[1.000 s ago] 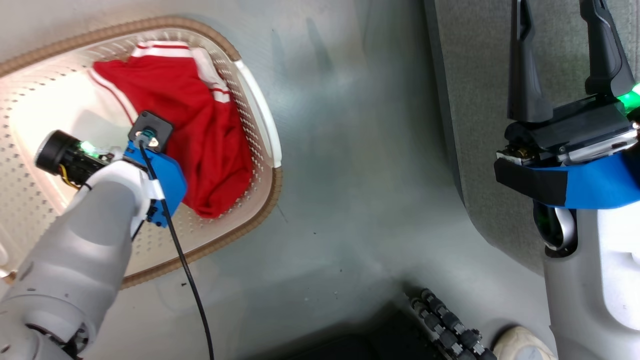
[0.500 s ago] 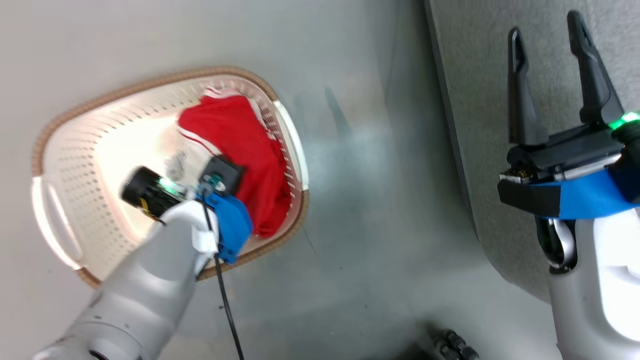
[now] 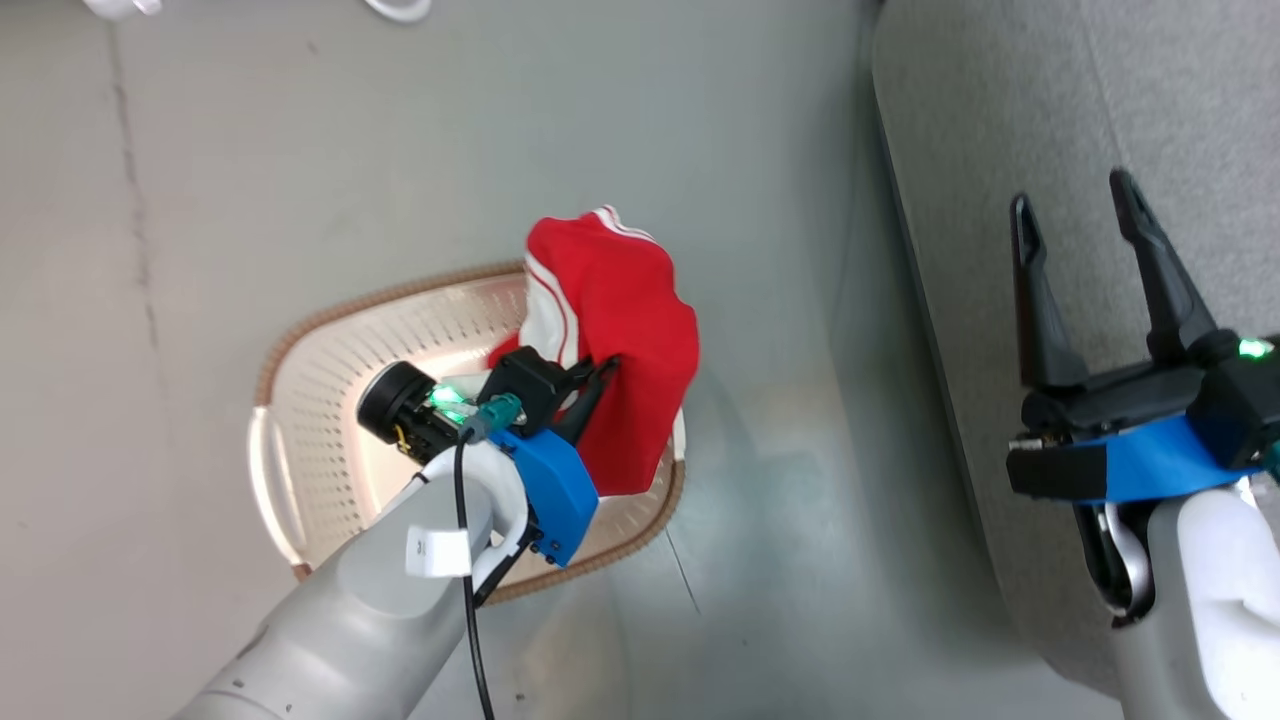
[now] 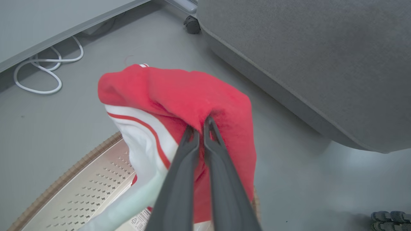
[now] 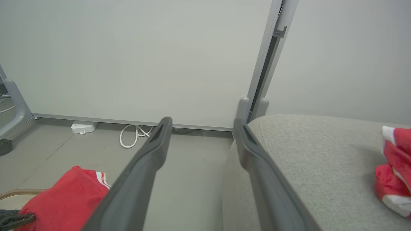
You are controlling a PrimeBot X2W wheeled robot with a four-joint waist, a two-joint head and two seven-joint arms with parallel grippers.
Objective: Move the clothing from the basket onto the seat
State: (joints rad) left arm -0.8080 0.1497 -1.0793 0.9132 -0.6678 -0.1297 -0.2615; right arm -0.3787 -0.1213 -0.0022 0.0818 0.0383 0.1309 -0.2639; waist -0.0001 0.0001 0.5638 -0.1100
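**Carrying the clothing.** We hold the clothing (image 4: 179, 93) in the left gripper (image 4: 200, 128), its fingers pinched almost together on a bunched red fold. The garment hangs above the right end of the basket (image 3: 320, 430), with its lower folds over the basket's interior. We judge this height is meant to carry the fabric clear of the rim. The right gripper (image 3: 1070, 190), spread wide and empty, hovers over the seat (image 3: 1050, 100), well to the right of the basket, where a second garment (image 5: 393, 166) lies.
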